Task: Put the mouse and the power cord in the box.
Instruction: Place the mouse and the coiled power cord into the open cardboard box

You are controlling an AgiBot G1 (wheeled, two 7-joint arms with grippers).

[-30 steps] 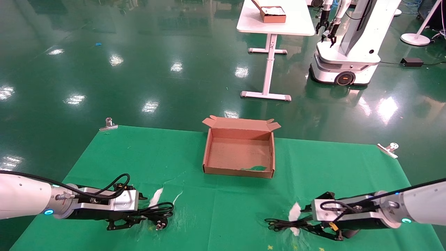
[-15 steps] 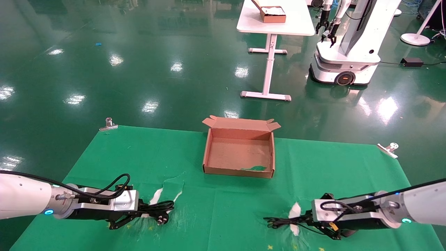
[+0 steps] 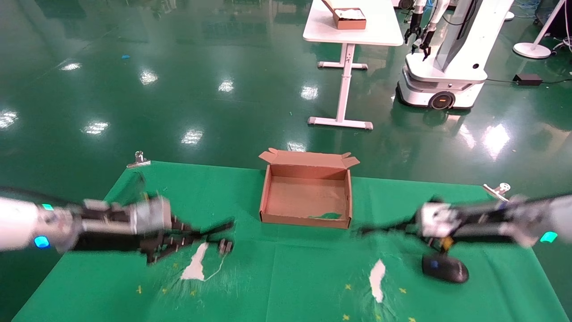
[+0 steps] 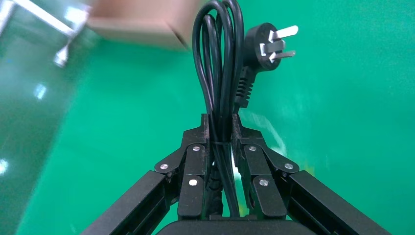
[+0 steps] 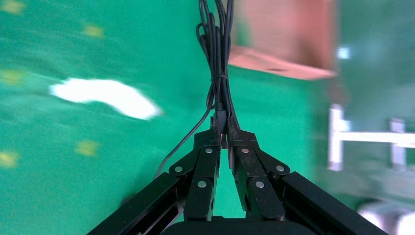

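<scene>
left gripper (image 4: 220, 128) clamps power cord (image 4: 219, 63) | right gripper (image 5: 221, 126) pinches mouse cable (image 5: 218, 54) | mouse (image 3: 444, 268) below it | box (image 3: 306, 219) between grippers

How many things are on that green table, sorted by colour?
Black: 2, the mouse and the power cord, lifted by the left gripper.
Brown: 1, the box.
Silver: 2, clips at the far corners.
Total: 5.

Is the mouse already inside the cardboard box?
No, the mouse lies on the green cloth near the right gripper, outside the box.
</scene>
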